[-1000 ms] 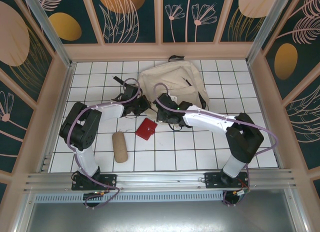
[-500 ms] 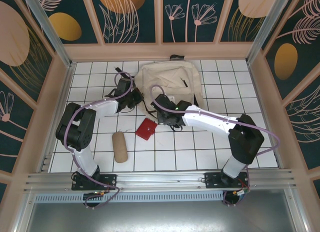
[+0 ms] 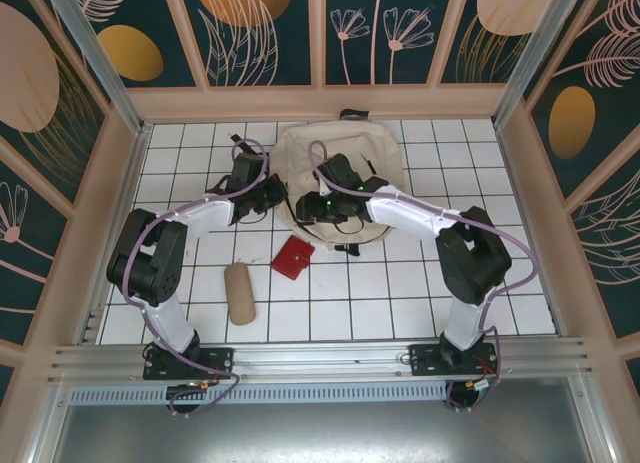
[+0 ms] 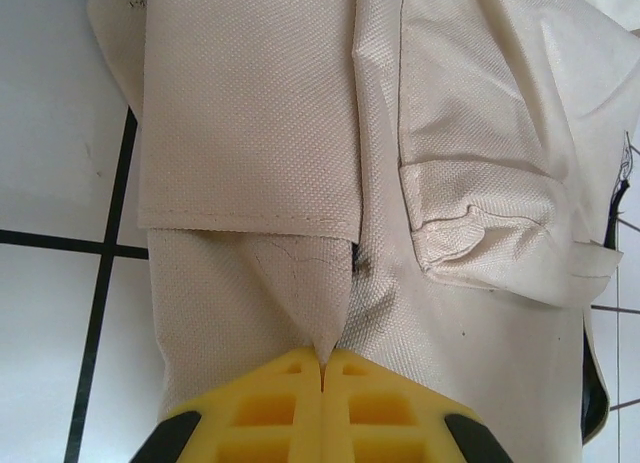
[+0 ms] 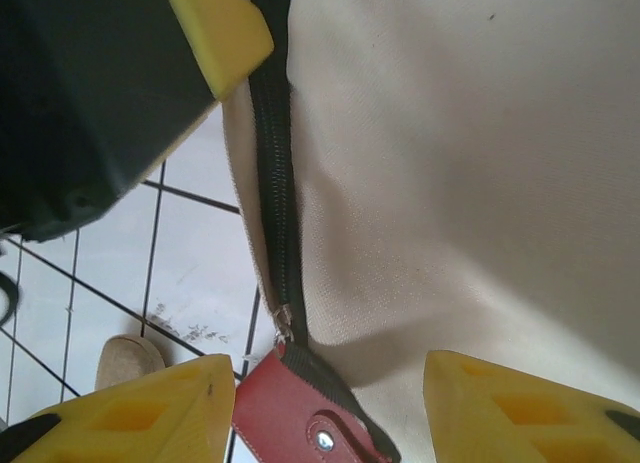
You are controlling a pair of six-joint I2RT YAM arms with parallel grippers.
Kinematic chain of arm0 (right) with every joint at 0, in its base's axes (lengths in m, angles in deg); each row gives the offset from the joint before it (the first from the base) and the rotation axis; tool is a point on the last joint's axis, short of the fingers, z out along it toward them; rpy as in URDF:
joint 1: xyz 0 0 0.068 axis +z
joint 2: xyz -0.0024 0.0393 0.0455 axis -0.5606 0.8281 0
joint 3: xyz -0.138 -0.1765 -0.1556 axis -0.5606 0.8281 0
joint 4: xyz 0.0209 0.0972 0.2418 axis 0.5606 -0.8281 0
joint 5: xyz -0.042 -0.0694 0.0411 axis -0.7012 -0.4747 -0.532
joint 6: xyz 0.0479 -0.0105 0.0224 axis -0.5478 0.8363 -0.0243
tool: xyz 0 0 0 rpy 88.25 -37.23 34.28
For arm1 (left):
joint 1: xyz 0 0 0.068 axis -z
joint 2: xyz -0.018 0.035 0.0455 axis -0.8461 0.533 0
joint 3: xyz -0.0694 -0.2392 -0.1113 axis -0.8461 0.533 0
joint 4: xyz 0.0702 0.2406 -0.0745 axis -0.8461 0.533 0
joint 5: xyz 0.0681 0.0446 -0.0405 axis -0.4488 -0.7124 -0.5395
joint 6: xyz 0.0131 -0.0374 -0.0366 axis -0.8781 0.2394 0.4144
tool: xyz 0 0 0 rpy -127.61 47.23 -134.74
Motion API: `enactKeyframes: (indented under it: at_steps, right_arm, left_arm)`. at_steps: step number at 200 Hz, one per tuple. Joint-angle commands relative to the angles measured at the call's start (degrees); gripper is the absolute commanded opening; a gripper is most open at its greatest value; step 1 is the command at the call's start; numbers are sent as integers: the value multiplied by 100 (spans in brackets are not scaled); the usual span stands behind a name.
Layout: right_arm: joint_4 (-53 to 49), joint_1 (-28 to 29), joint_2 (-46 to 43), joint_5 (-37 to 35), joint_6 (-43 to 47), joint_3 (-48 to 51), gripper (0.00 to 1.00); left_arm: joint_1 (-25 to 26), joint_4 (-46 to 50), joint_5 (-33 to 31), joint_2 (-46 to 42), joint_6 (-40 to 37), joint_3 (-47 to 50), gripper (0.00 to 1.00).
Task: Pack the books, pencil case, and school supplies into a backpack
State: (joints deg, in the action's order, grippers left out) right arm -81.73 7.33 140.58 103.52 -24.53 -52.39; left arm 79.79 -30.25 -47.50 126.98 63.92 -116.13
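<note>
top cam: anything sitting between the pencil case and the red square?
Nothing. In the top external view, a strip of bare white tile separates the pencil case from the red square; they lie apart.

The white-and-black left arm [image 3: 165, 253] rises from its base, folds at the elbow and stretches its forearm toward the left edge of the large cream fabric backpack [image 3: 370, 153]. The left gripper [image 4: 322, 361], with yellow fingers [image 4: 270, 403], is clamped tight, a fold of the backpack's cloth pinched between the tips. The right arm [image 3: 420, 218] bends at the elbow to the right of the backpack and reaches across its front. The right gripper [image 5: 325, 383] hangs over the backpack's lower left edge, jaws parted, gripping nothing.
</note>
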Motion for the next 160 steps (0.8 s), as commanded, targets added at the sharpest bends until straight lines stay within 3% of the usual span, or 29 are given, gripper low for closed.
enactKeyframes:
  at_steps: [1,26,104,134,160]
  right_arm:
    - [-96,-82,122,540,400,-177,52]
    - [-221,-82,268,784,561,-269,50]
    - [-223,-106,429,954,660,-332,22]
    - [-321,-100,413,828,671,-338,0]
    - [-545,-41,264,461,669,-393,0]
  left_arm:
    - [-3,8,156,-193,-174,-162,0]
    - [-3,23,167,-180,-193,-207,0]
    - [-3,24,150,-205,-184,-224,0]
    - [-3,45,77,-197,-176,-238,0]
    - [-3,76,-107,-193,-175,-236,0]
